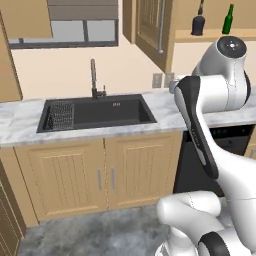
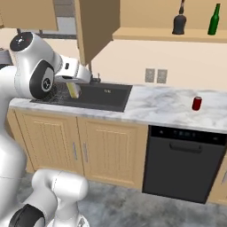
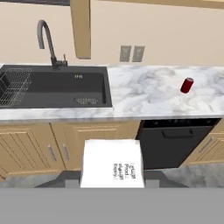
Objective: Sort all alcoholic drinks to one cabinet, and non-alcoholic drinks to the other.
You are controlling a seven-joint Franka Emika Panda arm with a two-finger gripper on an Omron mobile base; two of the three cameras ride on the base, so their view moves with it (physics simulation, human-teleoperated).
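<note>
Hand view shows the end effector (image 3: 112, 183) apparently clamped on a small white carton (image 3: 112, 164). Squat black bottle (image 2: 179, 21) and slim green glass bottle (image 2: 214, 19) are shelved; short red can (image 2: 197, 103) waits on the marble table (image 2: 159, 106).

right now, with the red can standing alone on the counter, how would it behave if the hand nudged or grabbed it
The red can is a short upright cylinder on the smooth marble counter, so a low nudge would probably slide it, a high one tip it. Once on its side it would likely roll. Its round smooth wall may slip in the fingers unless gripped squarely.

A glossy white arm (image 1: 210, 95) of rounded segments, with black joint bands and round dark-centred caps.
</note>
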